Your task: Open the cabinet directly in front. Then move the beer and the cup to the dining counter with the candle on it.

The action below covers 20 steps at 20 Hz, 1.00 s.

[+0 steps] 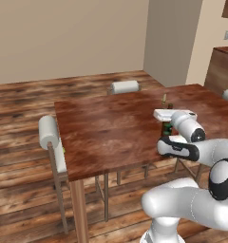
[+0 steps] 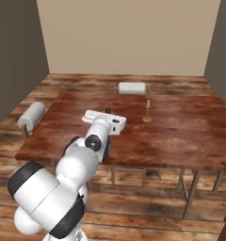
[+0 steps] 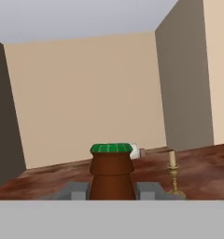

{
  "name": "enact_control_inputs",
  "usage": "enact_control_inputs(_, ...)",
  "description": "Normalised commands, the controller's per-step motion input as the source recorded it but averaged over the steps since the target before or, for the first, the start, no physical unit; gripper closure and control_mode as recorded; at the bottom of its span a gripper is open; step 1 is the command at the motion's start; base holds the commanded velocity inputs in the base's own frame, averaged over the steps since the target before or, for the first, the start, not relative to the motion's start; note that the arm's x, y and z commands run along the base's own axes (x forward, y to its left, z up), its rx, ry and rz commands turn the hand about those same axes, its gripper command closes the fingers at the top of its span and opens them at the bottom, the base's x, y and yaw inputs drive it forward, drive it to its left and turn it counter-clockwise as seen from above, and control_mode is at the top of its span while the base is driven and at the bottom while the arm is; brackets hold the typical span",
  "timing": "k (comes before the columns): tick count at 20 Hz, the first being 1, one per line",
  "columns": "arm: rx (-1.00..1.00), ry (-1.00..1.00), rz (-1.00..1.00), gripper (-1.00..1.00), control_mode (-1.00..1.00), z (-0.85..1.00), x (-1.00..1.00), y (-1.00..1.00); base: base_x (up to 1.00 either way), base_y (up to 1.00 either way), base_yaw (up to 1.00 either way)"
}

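Left base view first: you are looking at the dining counter (image 1: 111,133), its glossy reddish-brown top spread ahead of the base, with white-backed chairs (image 1: 49,135) at its near left and far sides. Your arm reaches over the right part of the top, and the gripper (image 1: 167,124) sits behind the white hand, so you cannot read its jaws from here. A sliver of dark glass and green label, the beer (image 1: 166,128), shows just below the hand. The candle (image 1: 164,100) stands on the top just beyond the hand.

Right base view: you see the same arm from the other side, stretched over the counter's middle. The bottle's dark top peeks out just behind the hand at (image 2: 108,110). The candle stands well to the right of the hand, upright in its brass holder.

Hand view: your two fingers (image 3: 76,190) stand on either side of the brown bottle neck, clamped on it, green cap on top. The candle stands to the right, on the counter.
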Motion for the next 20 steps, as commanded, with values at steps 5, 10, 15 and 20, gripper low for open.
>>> enact_control_inputs(5,0.00,-0.20,0.00,1.00,-1.00,-0.35,0.00,0.00,0.00,0.00,0.00)
enact_control_inputs(10,0.00,-0.21,0.00,1.00,-1.00,-0.51,0.00,0.00,0.00,0.00,0.00)
enact_control_inputs(15,0.00,-0.07,0.00,1.00,-1.00,-0.13,0.02,0.00,0.00,0.00,0.00)
enact_control_inputs(20,0.00,-0.08,0.00,1.00,-1.00,-0.11,0.06,0.00,0.00,0.00,0.00)
